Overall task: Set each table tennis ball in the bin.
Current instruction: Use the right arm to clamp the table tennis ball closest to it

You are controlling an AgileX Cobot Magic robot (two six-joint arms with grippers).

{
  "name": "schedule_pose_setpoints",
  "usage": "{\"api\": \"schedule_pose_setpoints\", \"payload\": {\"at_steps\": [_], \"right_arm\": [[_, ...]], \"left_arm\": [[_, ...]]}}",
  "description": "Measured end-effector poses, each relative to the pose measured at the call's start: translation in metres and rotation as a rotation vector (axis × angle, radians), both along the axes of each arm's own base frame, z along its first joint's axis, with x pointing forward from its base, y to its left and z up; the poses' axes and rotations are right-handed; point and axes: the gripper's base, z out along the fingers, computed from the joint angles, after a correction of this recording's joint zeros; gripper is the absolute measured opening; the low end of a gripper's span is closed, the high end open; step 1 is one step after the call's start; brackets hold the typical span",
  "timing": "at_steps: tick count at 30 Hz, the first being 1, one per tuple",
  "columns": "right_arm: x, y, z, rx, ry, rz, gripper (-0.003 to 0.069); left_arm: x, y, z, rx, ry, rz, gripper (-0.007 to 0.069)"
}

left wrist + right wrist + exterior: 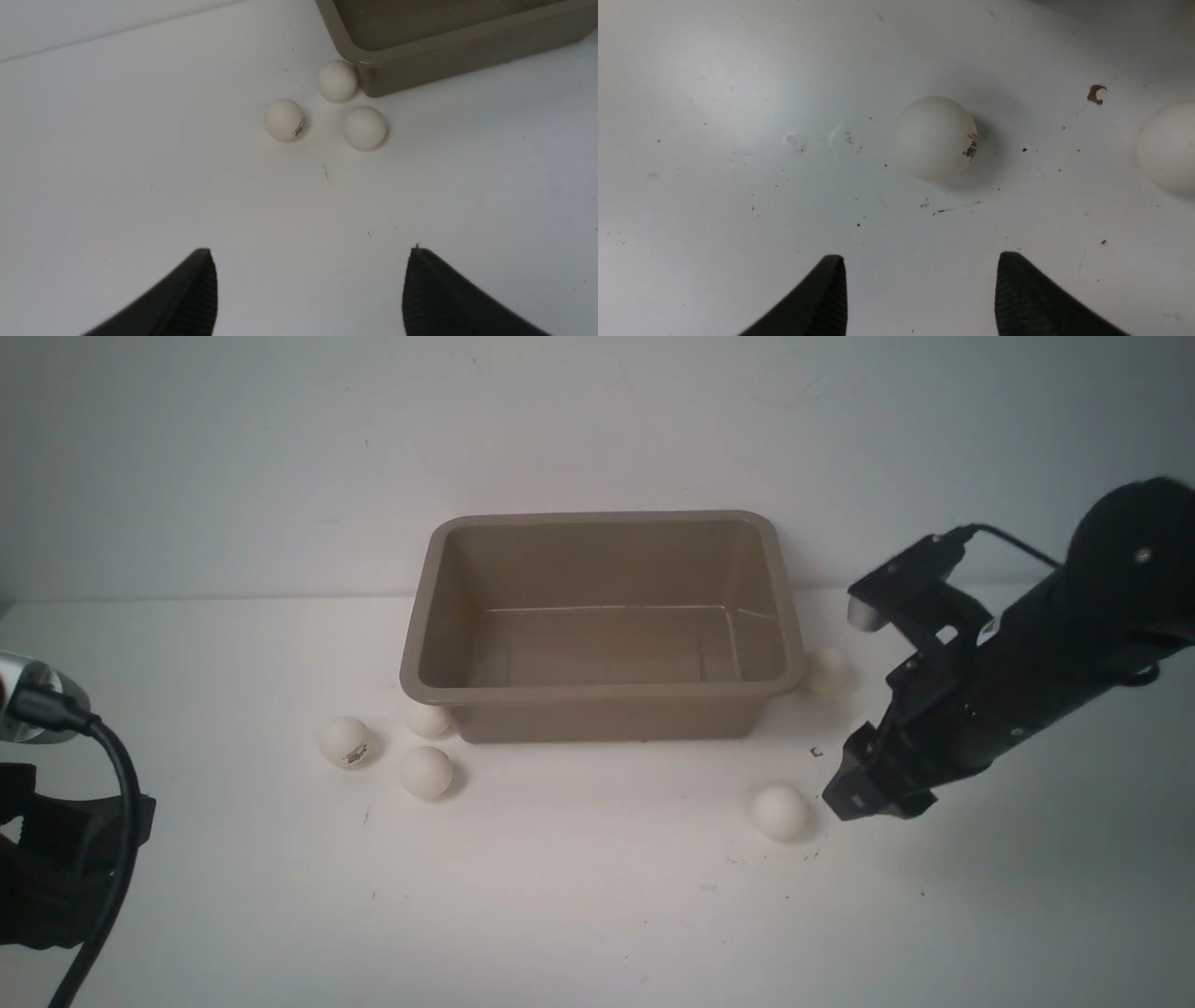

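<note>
The taupe bin (597, 693) stands at the middle back, and nothing shows inside it. Three table tennis balls lie by its front left corner: one with a dark mark (345, 742), one against the bin (428, 720), one nearer me (427, 773). The left wrist view shows the same balls (285, 120) (337, 80) (365, 128) beside the bin (467, 53), well ahead of my open, empty left gripper (310, 254). Another ball (780, 813) lies just left of my right gripper (854, 803). In the right wrist view this marked ball (935, 138) sits ahead of the open right gripper (920, 259). A further ball (827, 670) rests at the bin's right side.
My left arm (56, 868) with its cable sits low at the table's left edge. A small brown chip (1096, 93) and dark specks mark the white table near the right gripper. A pale wall rises behind the bin.
</note>
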Motion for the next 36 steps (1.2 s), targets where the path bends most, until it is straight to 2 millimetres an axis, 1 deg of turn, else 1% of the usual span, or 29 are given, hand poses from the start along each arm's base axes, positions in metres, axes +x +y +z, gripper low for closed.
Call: {"api": "schedule_pose_setpoints", "payload": {"at_steps": [3,5,8,9,11,12,13,14,15,16,17,18,19,23,36], "right_arm": [[0.006,0.001,-0.013,-0.01,0.016,-0.007,0.043],[0.009,0.002,-0.017,-0.013,0.014,-0.01,0.0463],[0.014,0.003,-0.013,-0.006,0.004,-0.016,0.049],[0.018,0.006,-0.009,0.0,-0.005,-0.015,0.0505],[0.023,0.015,-0.002,0.006,-0.022,0.003,0.0515],[0.022,0.017,-0.002,0.006,-0.02,0.008,0.0516],[0.024,0.023,0.0,0.007,-0.024,0.027,0.0517],[0.024,0.029,0.001,0.005,-0.025,0.044,0.0518],[0.025,0.03,0.001,0.004,-0.026,0.048,0.0518],[0.025,0.04,0.0,-0.011,-0.026,0.076,0.0518],[0.025,0.044,-0.002,-0.024,-0.02,0.083,0.0518],[0.026,0.044,-0.003,-0.028,-0.019,0.083,0.0518],[0.027,0.046,-0.009,-0.058,-0.009,0.081,0.0518],[0.03,0.044,-0.021,-0.106,0.009,0.078,0.0519],[0.039,0.046,-0.045,-0.127,0.024,0.071,0.0519]], "left_arm": [[0.0,0.0,0.0,0.0,0.0,0.0,0.0479],[0.0,0.0,0.0,0.0,0.0,0.0,0.0479],[0.0,0.0,0.0,0.0,0.0,0.0,0.0479],[0.0,0.0,0.0,-0.002,0.0,0.0,0.0479],[0.0,0.0,0.0,-0.003,0.0,0.0,0.0479],[0.0,0.0,0.0,-0.003,0.0,0.0,0.0479],[0.0,0.0,0.0,-0.004,0.0,0.0,0.0479],[0.0,0.0,0.0,-0.004,0.0,0.0,0.0479],[0.0,0.0,0.0,-0.004,0.0,0.0,0.0479],[0.0,0.0,0.0,-0.004,0.0,0.0,0.0479],[0.0,0.0,0.0,-0.004,0.0,0.0,0.0479],[0.0,0.0,0.0,-0.004,0.0,0.0,0.0479],[0.0,0.0,0.0,-0.004,0.0,0.0,0.0479],[0.0,0.0,0.0,-0.004,0.0,0.0,0.0479],[0.0,0.0,0.0,-0.004,-0.003,0.001,0.0479]]}}
